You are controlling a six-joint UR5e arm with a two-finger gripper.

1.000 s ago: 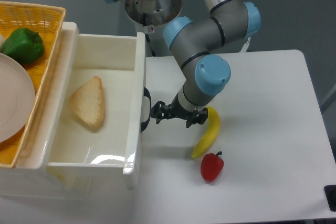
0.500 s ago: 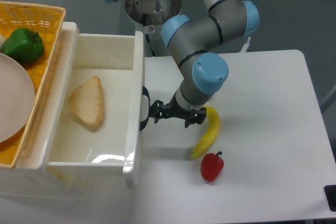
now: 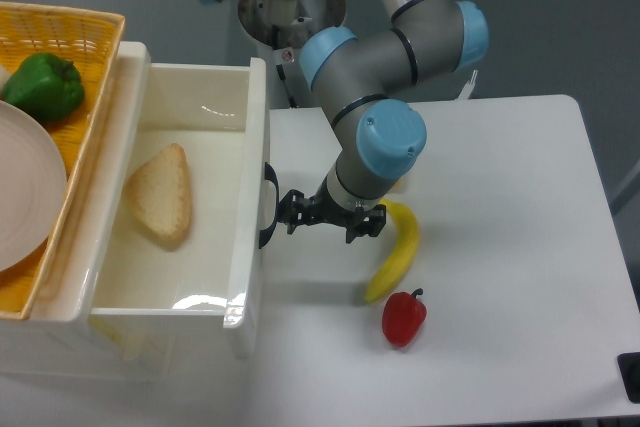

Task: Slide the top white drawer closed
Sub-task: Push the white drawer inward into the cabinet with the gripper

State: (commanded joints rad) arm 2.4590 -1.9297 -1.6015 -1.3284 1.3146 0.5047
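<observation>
The top white drawer (image 3: pixel 248 137) stands pulled out at the left of the table, and a slice of bread (image 3: pixel 158 195) lies inside it. Its black curved handle (image 3: pixel 266 205) sits on the front panel and faces right. My gripper (image 3: pixel 287 219) points down beside that handle, and its tips are against or just beside it. The fingers look spread apart with nothing between them. The arm's blue-capped wrist (image 3: pixel 385 147) hangs above and to the right of the gripper.
A banana (image 3: pixel 396 251) and a red pepper (image 3: pixel 404 317) lie on the white table (image 3: pixel 500 247) just right of the gripper. A yellow wicker basket (image 3: pixel 70 37) at the far left holds a green pepper (image 3: pixel 42 85) and a white plate (image 3: pixel 25 197).
The gripper has moved left against the handle. The drawer's front panel has slid left with it, by a small amount.
</observation>
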